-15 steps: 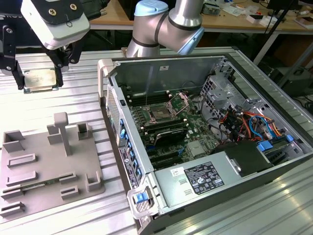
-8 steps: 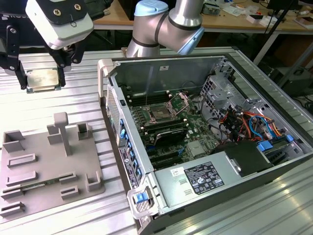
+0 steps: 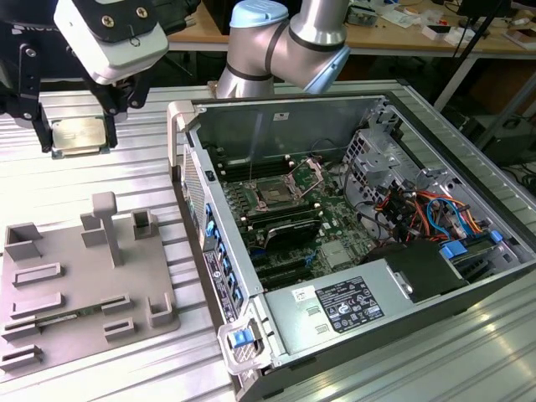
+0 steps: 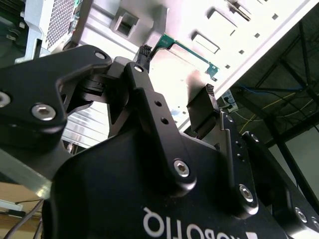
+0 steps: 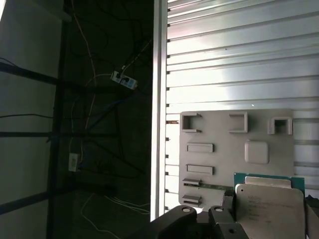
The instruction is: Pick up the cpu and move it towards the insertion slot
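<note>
We find the gripper (image 3: 78, 138) high at the exterior view's left, its two dark fingers (image 3: 42, 134) closed against opposite edges of the cpu (image 3: 80, 134). The cpu is pinched between them, its pale silvery face turned towards that camera. It hangs clear above the ribbed metal table (image 3: 126, 180) and apart from the grey tray (image 3: 84, 285), which lies lower at the exterior view's left with its raised blocks standing up.

In the first wrist view we see the cpu (image 5: 269, 211) close to the camera, silvery face framed by a green rim, while the tray (image 5: 224, 134) lies well beyond it on the table. In the second wrist view a thin green edge of the cpu (image 4: 188, 50) spans the gap between the two fingers (image 4: 149, 94), each pressed to one end of it.

The insertion slot (image 3: 273, 195) sits inside the open computer case (image 3: 377, 117), near the middle of the exterior view, with its metal clamp plate (image 3: 311, 172) raised beside it. We judge the slot well apart from the cpu — the near wall of the case stands between them. The grey arm (image 3: 285, 42) bends across the top of the exterior view.
</note>
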Controlling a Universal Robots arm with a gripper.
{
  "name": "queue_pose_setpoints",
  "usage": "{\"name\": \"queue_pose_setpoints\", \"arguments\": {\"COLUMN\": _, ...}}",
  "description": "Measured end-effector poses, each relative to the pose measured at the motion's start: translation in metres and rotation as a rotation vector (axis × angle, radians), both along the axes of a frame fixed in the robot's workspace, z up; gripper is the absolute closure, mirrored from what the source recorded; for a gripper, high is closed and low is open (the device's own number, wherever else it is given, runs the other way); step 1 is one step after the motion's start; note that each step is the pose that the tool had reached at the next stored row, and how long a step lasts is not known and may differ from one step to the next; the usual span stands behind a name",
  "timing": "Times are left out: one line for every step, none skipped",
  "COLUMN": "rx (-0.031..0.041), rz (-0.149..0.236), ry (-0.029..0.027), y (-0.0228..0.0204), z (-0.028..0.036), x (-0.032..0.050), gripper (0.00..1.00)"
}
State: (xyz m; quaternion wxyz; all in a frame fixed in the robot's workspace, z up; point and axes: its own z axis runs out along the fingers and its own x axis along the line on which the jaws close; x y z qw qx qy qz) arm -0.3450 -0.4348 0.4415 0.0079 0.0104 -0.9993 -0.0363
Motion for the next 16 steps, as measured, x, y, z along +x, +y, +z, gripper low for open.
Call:
{"name": "queue_pose_setpoints", "arguments": {"rx": 0.0, "rz": 0.0, "ry": 0.0, "y": 0.0, "z": 0.0, "x": 0.0007, "gripper": 0.45}}
{"name": "queue_pose_setpoints", "arguments": {"rx": -0.0001, "rz": 0.0, "ry": 0.0001, "y": 0.0, "z": 0.0, "x": 0.0012, "gripper": 0.45}}
{"name": "queue_pose_setpoints", "arguments": {"rx": 0.0, "rz": 0.0, "ry": 0.0, "y": 0.0, "z": 0.0, "x": 0.0019, "gripper": 0.45}}
{"name": "queue_pose_setpoints", "arguments": {"rx": 0.0, "rz": 0.0, "ry": 0.0, "y": 0.0, "z": 0.0, "x": 0.0025, "gripper": 0.45}}
{"name": "queue_pose_setpoints", "arguments": {"rx": -0.0001, "rz": 0.0, "ry": 0.0, "y": 0.0, "z": 0.0, "x": 0.0035, "gripper": 0.45}}
{"name": "queue_pose_setpoints", "arguments": {"rx": 0.0, "rz": 0.0, "ry": 0.0001, "y": 0.0, "z": 0.0, "x": 0.0044, "gripper": 0.45}}
{"name": "queue_pose_setpoints", "arguments": {"rx": -0.0001, "rz": 0.0, "ry": 0.0, "y": 0.0, "z": 0.0, "x": 0.0051, "gripper": 0.45}}
{"name": "queue_pose_setpoints", "arguments": {"rx": 0.0, "rz": 0.0, "ry": 0.0, "y": 0.0, "z": 0.0, "x": 0.0055, "gripper": 0.45}}
{"name": "queue_pose_setpoints", "arguments": {"rx": 0.0, "rz": 0.0, "ry": 0.0001, "y": 0.0, "z": 0.0, "x": 0.0062, "gripper": 0.45}}
{"name": "queue_pose_setpoints", "arguments": {"rx": 0.0, "rz": 0.0, "ry": 0.0, "y": 0.0, "z": 0.0, "x": 0.0074, "gripper": 0.45}}
{"name": "queue_pose_setpoints", "arguments": {"rx": 0.0, "rz": 0.0, "ry": 0.0, "y": 0.0, "z": 0.0, "x": 0.0083, "gripper": 0.45}}
{"name": "queue_pose_setpoints", "arguments": {"rx": 0.0, "rz": 0.0, "ry": 0.0001, "y": 0.0, "z": 0.0, "x": 0.0087, "gripper": 0.45}}
{"name": "queue_pose_setpoints", "arguments": {"rx": 0.0, "rz": 0.0, "ry": 0.0, "y": 0.0, "z": 0.0, "x": 0.0092, "gripper": 0.45}}
{"name": "queue_pose_setpoints", "arguments": {"rx": -0.0001, "rz": 0.0, "ry": 0.0001, "y": 0.0, "z": 0.0, "x": 0.0098, "gripper": 0.45}}
{"name": "queue_pose_setpoints", "arguments": {"rx": -0.0001, "rz": 0.0, "ry": 0.0001, "y": 0.0, "z": 0.0, "x": 0.0103, "gripper": 0.45}}
{"name": "queue_pose_setpoints", "arguments": {"rx": 0.0, "rz": 0.0, "ry": 0.0, "y": 0.0, "z": 0.0, "x": 0.011, "gripper": 0.45}}
